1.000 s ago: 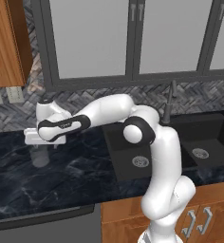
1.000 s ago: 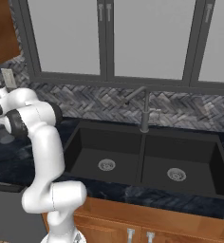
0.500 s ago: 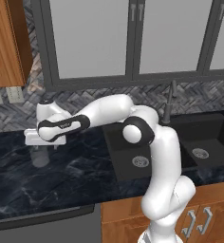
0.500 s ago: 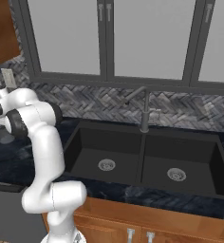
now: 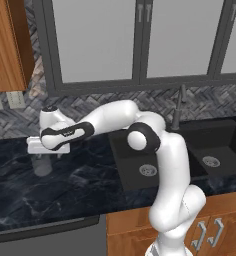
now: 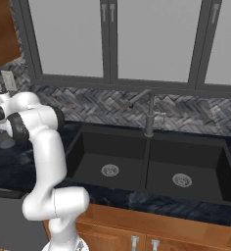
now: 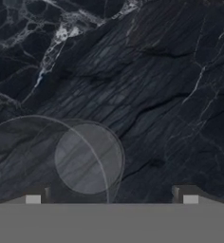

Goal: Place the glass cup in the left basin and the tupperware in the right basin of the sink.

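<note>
Glass cup stands upright on the dark marble counter toward its left end, well apart from the sink, directly under the spread jaws, whose off-centre descent could, I reckon, clip its rim and topple it.

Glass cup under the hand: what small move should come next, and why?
Probably a short sideways shift before descending: in the hand view the glass cup sits off-centre toward one fingertip, and the gripper hangs open above it, over the dark counter.
</note>
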